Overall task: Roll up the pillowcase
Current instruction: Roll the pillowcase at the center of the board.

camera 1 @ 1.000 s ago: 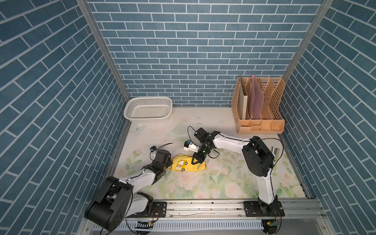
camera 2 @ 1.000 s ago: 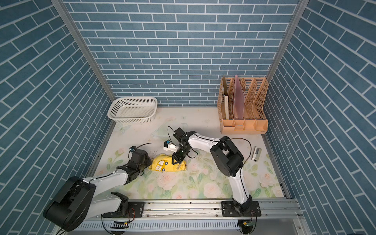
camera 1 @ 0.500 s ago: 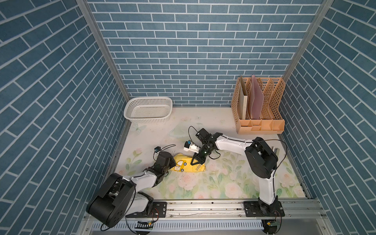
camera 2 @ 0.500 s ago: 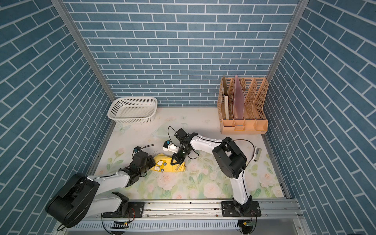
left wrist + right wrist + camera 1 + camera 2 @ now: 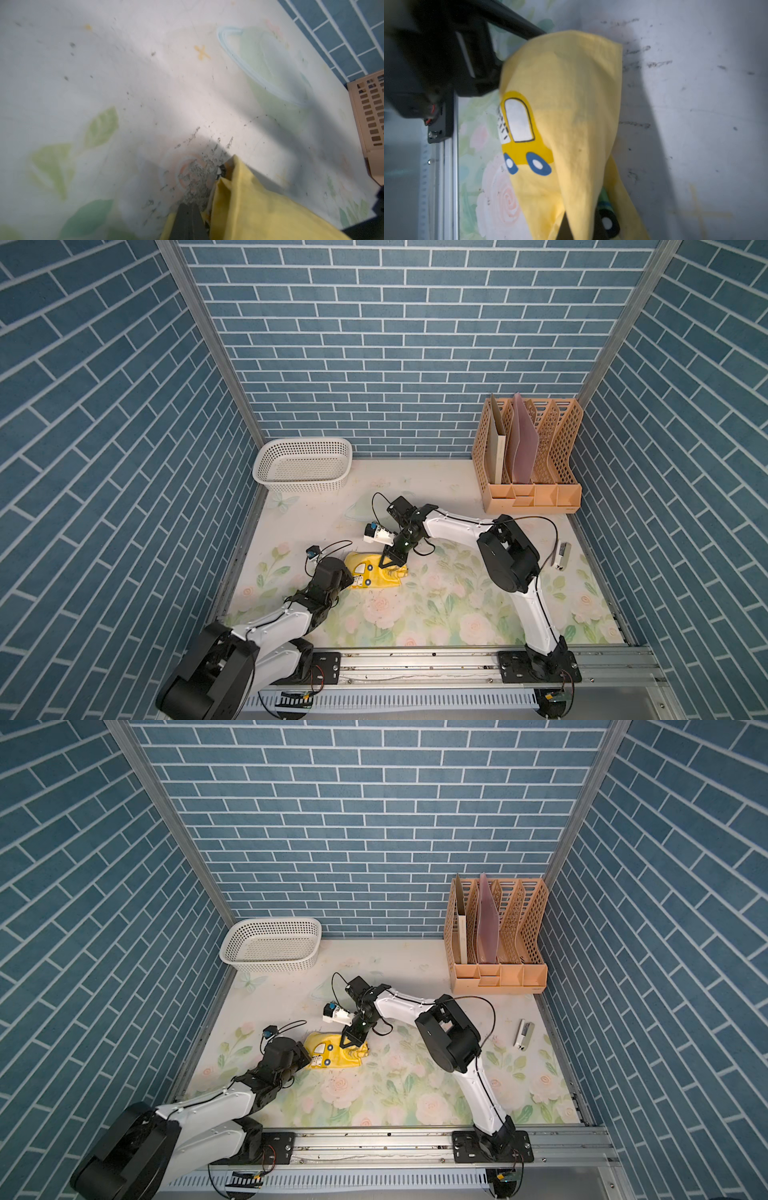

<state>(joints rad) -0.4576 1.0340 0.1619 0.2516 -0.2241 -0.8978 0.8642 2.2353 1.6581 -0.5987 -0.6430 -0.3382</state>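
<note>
Left hand [image 5: 351,580] and right hand [image 5: 391,565] are both clamped tight on the bunched pillowcase [image 5: 375,580].

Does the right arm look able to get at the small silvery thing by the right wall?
Probably, but not right now: the right pincer is shut on the yellow car-print pillowcase. Nothing stands between it and the small silvery object on the floral table cover.

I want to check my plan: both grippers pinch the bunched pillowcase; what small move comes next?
Probably open both grippers to let go of the pillowcase. The left gripper and right gripper are shut on opposite ends of the pillowcase, which is bunched but loose, with a corner sticking out.
</note>
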